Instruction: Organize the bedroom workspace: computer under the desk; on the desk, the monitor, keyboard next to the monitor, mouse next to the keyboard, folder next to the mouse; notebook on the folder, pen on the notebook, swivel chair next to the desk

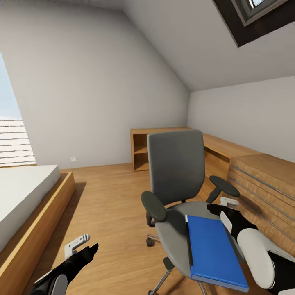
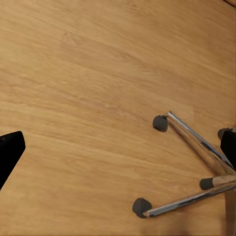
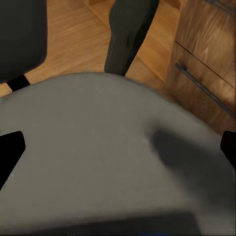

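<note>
Blue folder (image 1: 215, 250) lying flat on the grey seat of the swivel chair (image 1: 176, 164), toward the seat's front edge and partly overhanging it. Step in hand, by judgement: lifting the folder off the chair for the desk — not yet gripped.

Right gripper (image 1: 223, 211) hovering over the seat just beside the folder's far corner, near the chair's armrest (image 1: 224, 186). Jaws spread wide in the right wrist view, black tips at either edge of the frame with bare grey seat between, nothing held. Left gripper (image 1: 82, 248) hanging low over the wood floor (image 1: 110, 205), away from the chair on its other side, above the chrome base (image 2: 196, 162) and casters; its tips likewise set wide apart and empty.

Next move, as a guess: bringing the right jaws down to the folder's edge and pinching the thin cover without pushing it off the seat — a flat thing, likely awkward to grip from above, easier from the overhanging edge.

Beyond the chair: low light-wood shelf and drawer unit (image 1: 254, 168) along the wall behind, bed (image 1: 24, 192) across the floor.

No brand, label or legible writing anywhere.
</note>
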Tool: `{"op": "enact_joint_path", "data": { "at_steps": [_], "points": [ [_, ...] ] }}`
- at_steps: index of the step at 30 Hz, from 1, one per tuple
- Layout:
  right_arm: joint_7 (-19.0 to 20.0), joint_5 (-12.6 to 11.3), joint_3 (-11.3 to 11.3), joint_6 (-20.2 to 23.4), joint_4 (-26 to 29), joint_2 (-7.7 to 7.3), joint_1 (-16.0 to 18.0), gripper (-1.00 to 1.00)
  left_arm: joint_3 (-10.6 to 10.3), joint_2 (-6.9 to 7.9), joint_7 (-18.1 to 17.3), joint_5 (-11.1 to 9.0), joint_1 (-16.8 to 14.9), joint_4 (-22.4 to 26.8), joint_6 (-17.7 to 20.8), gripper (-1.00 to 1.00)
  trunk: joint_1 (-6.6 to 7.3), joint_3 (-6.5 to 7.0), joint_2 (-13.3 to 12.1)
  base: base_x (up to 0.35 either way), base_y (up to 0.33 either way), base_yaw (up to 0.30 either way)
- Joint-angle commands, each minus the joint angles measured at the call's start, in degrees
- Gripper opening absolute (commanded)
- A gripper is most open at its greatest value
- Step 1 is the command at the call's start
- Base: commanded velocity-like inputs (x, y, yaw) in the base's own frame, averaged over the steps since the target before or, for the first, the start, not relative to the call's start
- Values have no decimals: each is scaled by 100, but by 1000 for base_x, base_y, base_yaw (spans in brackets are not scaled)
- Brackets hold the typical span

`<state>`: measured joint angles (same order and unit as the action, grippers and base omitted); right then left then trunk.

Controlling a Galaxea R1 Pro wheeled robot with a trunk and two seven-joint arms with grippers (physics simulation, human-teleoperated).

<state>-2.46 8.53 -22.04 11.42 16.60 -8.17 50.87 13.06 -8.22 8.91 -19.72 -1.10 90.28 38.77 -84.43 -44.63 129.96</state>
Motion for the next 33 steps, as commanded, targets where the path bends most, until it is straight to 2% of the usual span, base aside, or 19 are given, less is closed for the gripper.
{"op": "enact_joint_path", "data": {
  "at_steps": [1,13,21,27,33],
  "points": [
    [4,57,-36,36,52,5,-8,100,6,-4,40,-61,-4,1,27,100,1,3,3,0,0,0],
    [8,52,-38,62,234,37,-83,100,4,-2,47,-59,-4,-23,25,100,1,110,3,0,0,0],
    [8,52,-38,182,567,145,-206,100,11,3,49,-59,-4,-28,25,100,1,182,3,0,0,0],
    [8,50,-38,647,1429,315,-599,100,12,3,49,-59,-4,-28,25,100,1,234,3,0,0,0],
    [8,37,-38,1351,2775,575,-1246,100,12,2,49,-51,-4,-28,21,100,1,250,3,0,0,0]
  ]
}}
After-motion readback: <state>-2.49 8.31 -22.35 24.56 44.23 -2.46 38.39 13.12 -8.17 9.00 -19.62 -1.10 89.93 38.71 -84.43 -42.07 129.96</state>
